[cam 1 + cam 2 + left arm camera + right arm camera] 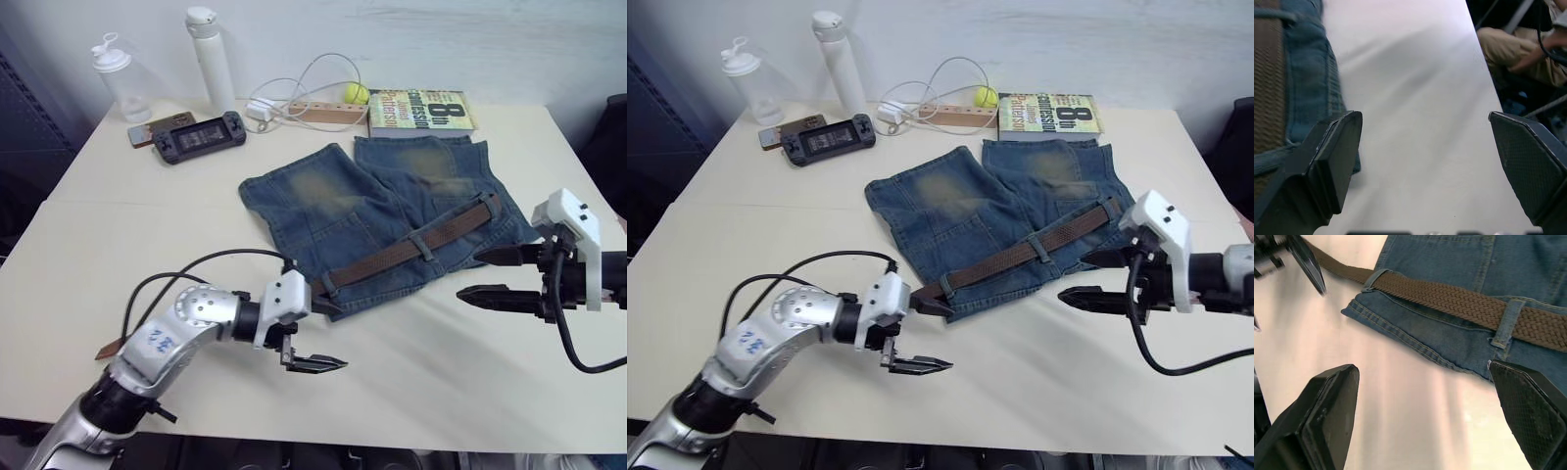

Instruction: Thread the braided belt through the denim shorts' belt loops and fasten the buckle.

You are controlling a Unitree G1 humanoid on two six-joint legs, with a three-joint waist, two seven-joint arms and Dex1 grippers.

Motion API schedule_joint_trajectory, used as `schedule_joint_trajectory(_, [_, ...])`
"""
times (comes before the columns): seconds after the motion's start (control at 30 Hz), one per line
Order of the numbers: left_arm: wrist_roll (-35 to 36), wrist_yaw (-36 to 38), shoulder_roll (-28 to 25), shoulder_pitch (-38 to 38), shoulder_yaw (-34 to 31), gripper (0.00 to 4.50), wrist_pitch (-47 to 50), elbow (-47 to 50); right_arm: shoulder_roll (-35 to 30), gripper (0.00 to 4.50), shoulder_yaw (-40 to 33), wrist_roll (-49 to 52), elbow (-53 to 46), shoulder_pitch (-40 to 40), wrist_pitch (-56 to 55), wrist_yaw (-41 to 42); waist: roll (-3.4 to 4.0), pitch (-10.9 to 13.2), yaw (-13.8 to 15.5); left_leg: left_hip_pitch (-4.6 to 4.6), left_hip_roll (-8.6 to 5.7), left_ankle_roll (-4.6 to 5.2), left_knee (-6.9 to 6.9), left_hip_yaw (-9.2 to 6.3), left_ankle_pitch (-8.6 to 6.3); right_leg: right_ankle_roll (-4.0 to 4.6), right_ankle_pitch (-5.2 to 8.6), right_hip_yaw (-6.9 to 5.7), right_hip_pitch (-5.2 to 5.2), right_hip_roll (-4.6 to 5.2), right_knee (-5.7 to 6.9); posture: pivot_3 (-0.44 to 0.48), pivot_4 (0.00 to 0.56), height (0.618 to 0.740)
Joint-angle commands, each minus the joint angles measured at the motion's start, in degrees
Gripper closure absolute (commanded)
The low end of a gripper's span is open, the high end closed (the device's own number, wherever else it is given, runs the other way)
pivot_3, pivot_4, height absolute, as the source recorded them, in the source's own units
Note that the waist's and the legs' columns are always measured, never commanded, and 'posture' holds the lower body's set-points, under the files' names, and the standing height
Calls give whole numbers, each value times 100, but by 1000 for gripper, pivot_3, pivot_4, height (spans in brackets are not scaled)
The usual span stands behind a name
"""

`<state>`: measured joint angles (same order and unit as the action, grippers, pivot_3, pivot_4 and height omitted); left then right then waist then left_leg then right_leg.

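Denim shorts (392, 211) lie flat near the middle of the pale surface (118, 245), legs pointing toward the far edge and the waistband toward the robot. The braided belt (411, 247) runs along that waistband, passing under at least two belt loops (1506, 323) (one near the middle, another by the left corner of the waistband). Its tan end off to the left rests on the bare surface; the buckle cannot be made out. The left arm reaches in low from the near left corner, forearm angled across the surface, and the left gripper (318, 333) sits just at the left corner of the waistband with its fingers spread wide, one fingertip at the denim edge by the belt and the other over bare surface; it holds nothing. The right arm comes in from the right edge, held roughly level, with the right gripper (490, 274) pointing left toward the shorts' right side, its fingers likewise wide apart and empty, one just over the waistband's edge and the other over the surface beside it. Along the far edge stand a clear shaker bottle (120, 78) and a white bottle (210, 54), with a handheld game console (199, 137), a white cable (294, 93), a yellow ball (355, 93) and a book (421, 111).
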<state>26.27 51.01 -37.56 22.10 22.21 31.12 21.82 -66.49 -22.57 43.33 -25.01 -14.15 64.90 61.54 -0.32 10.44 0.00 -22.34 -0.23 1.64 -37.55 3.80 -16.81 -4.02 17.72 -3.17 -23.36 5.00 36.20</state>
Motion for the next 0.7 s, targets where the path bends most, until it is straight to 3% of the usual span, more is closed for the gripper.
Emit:
schedule_joint_trajectory(0.03, [-797, -105, 268, 304, 240, 0, -542, -693, -42, 19, -474, 111, -283, 144, 109, -247, 0, 0, 33, -2, 0, 1, 0, -1, 0, 0, 0, 0, -1, 0, -1, 0, 150, 708])
schedule_joint_trajectory(0.13, [-1247, -236, 515, 443, 260, 0, -898, -1125, 5, 19, -587, 195, -329, 192, 144, -423, 0, 0, 45, -9, 0, 7, -7, -1, -4, -1, 0, 0, -3, 1, -5, 0, 150, 708])
schedule_joint_trajectory(0.4, [-1162, -63, 1170, 451, -5, 0, -1222, -1155, -24, 19, -361, 273, -226, 17, 11, -639, 0, 0, 120, -17, 1, 13, -25, -3, -8, -6, -3, 0, -2, 2, -9, 0, 150, 708])
schedule_joint_trajectory(0.7, [-1982, -239, 1312, 413, 205, 0, -1715, -1759, 45, 19, -103, 280, -195, -201, -79, -899, 0, 0, 141, -21, 0, 15, -33, -2, -8, -7, -4, -1, -1, 2, -9, 0, 150, 708])
